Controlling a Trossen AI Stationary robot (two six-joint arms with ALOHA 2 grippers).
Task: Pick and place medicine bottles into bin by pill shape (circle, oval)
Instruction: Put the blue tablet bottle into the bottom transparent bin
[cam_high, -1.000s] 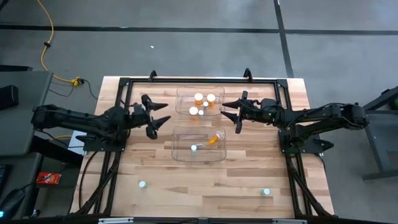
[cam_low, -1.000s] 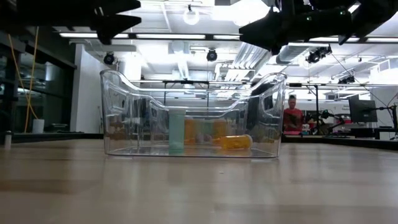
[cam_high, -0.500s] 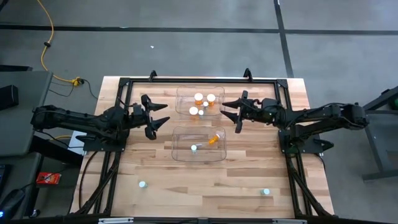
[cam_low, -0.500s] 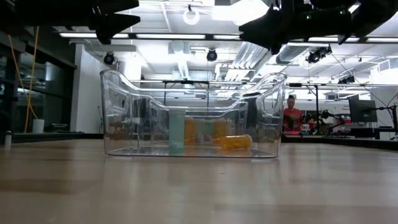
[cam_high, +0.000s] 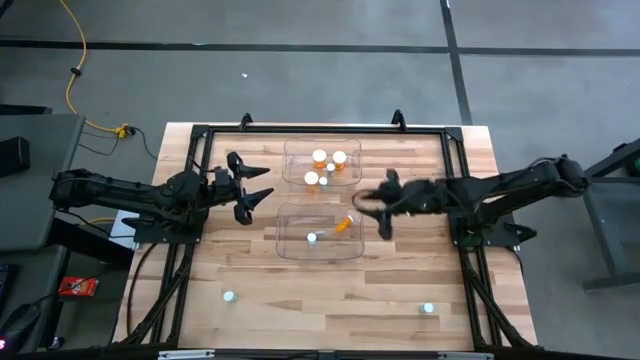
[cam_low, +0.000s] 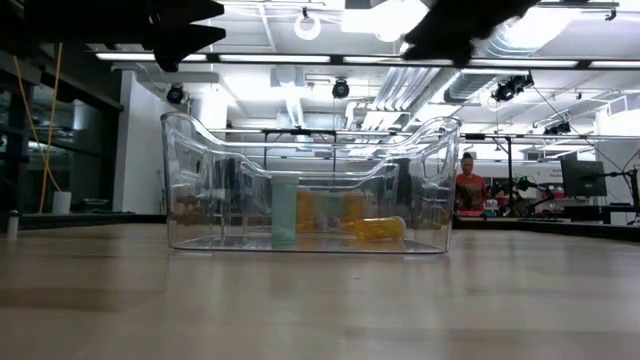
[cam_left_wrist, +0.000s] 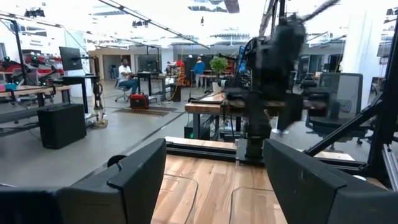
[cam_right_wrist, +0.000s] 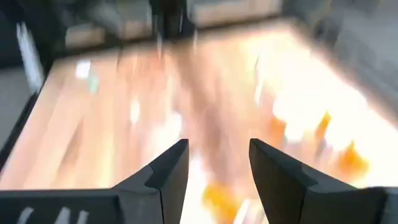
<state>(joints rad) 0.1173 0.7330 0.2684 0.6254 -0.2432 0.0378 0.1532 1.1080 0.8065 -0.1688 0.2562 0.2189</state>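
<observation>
**Both pincers released beside the bins**

Right pincer (cam_high: 377, 210), fingers spread, hangs just off the near bin's (cam_high: 283, 246) right edge. Left pincer (cam_high: 254, 187), also spread, waits left of both bins. Two medicine bottles (cam_high: 228, 296) (cam_high: 428, 308) stand on open table (cam_high: 320, 290) near its front edge; others sit inside the bins.

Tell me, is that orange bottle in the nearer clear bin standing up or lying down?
Lying down: the orange bottle rests on its side on the bin floor.

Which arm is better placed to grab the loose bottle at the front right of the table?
Probably the right. Its end effector is open and on that bottle's side of the table, while the left end effector waits open across the bins.
</observation>
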